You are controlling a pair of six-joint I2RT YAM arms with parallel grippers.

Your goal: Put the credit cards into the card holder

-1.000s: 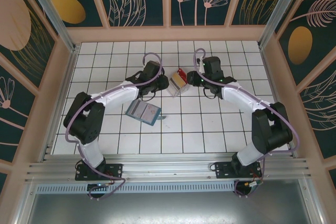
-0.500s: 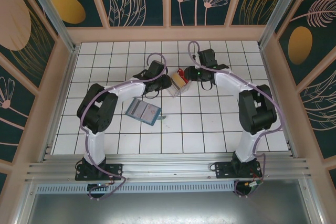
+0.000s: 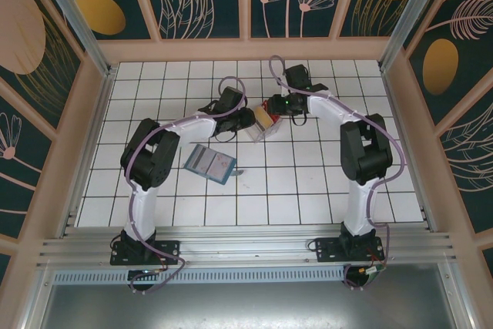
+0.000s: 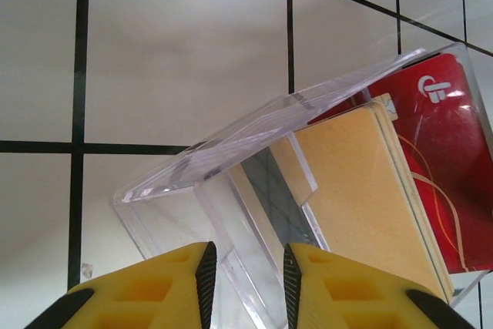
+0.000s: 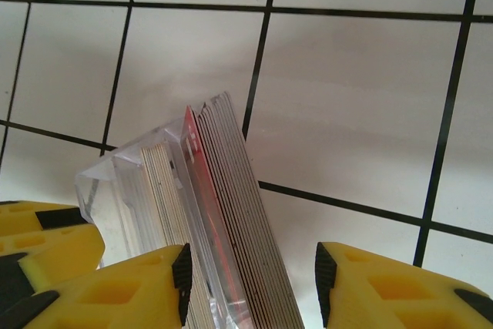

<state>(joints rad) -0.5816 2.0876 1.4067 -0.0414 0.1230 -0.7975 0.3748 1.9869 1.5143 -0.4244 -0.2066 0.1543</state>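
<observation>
L fingers (image 4: 154, 298) part open at clear card holder (image 4: 231, 182), credit cards (image 4: 370, 190) inside; R fingers (image 5: 385, 290) apart, astride the cards.

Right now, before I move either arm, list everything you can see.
card holder: 1, clear plastic, tilted up mid-table between the claws
red card: 1, red, in the holder
gold cards: several, count unclear, yellow-gold, stacked in the holder against the red one
wallet: 1, teal, grey-blue inside, lying open near-left of the holder
table: 1, white tiles, dark lines
left claw: 1, yellow fingers, part open at the holder
right claw: 1, yellow fingers, open, straddling the card stack
</observation>
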